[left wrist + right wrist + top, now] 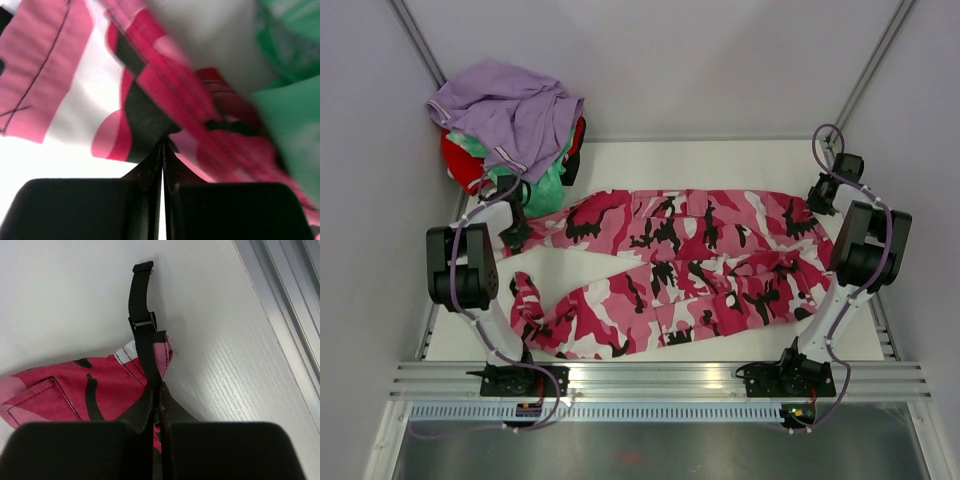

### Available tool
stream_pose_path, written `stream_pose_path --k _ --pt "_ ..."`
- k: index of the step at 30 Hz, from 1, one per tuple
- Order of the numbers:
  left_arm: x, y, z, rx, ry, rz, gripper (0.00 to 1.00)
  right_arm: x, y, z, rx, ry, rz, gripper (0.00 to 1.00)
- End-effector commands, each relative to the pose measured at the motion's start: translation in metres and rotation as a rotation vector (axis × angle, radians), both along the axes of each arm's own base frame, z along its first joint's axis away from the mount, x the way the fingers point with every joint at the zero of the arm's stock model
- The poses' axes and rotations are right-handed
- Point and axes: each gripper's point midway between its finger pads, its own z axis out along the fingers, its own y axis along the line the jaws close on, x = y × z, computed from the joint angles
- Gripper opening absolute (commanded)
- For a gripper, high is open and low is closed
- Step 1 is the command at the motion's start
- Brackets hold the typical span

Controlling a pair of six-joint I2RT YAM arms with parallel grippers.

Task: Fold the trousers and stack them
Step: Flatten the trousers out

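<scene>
The pink camouflage trousers [690, 260] lie spread across the white table [720, 160], waist at the right and the two legs running left. My left gripper [515, 235] is at the end of the far leg, shut on its hem; the left wrist view shows its closed jaws [163, 145] pinching the trousers cloth [150, 95]. My right gripper [820, 200] is at the far right waist corner, shut [156, 387] on the trousers [75, 385] where a black buckle strap [140, 295] runs out.
A pile with a lavender garment [510, 110] over green [545, 185] and red [460, 160] clothes sits at the far left corner, close to my left gripper; the green cloth shows in the left wrist view [295, 115]. A metal rail [285, 285] borders the table's right edge.
</scene>
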Motion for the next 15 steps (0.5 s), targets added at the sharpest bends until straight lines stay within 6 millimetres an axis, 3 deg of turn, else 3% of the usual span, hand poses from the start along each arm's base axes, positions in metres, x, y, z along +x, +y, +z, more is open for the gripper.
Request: stream_pose_path --k 1,5,6,9,14,15 --pt "-0.038 0.013 0.000 0.054 0.098 0.086 0.02 -0.005 -0.005 0.025 -0.038 -0.025 0.010 0.00" --pt "-0.062 0.018 0.026 0.060 0.059 0.111 0.02 -0.012 -0.020 0.029 -0.038 -0.018 -0.040 0.00" --pt "-0.063 0.021 0.043 0.078 0.009 0.117 0.02 -0.012 -0.021 0.029 -0.026 -0.025 -0.046 0.00" --pt "-0.069 0.033 0.072 0.118 -0.060 0.135 0.02 -0.007 -0.023 0.039 0.024 -0.079 -0.052 0.00" --pt "-0.053 0.039 0.114 0.118 -0.190 0.088 0.02 0.010 0.008 0.060 0.154 -0.168 0.033 0.00" --pt "-0.049 0.028 0.118 0.063 -0.217 0.062 0.02 0.013 0.015 0.068 0.162 -0.184 0.055 0.12"
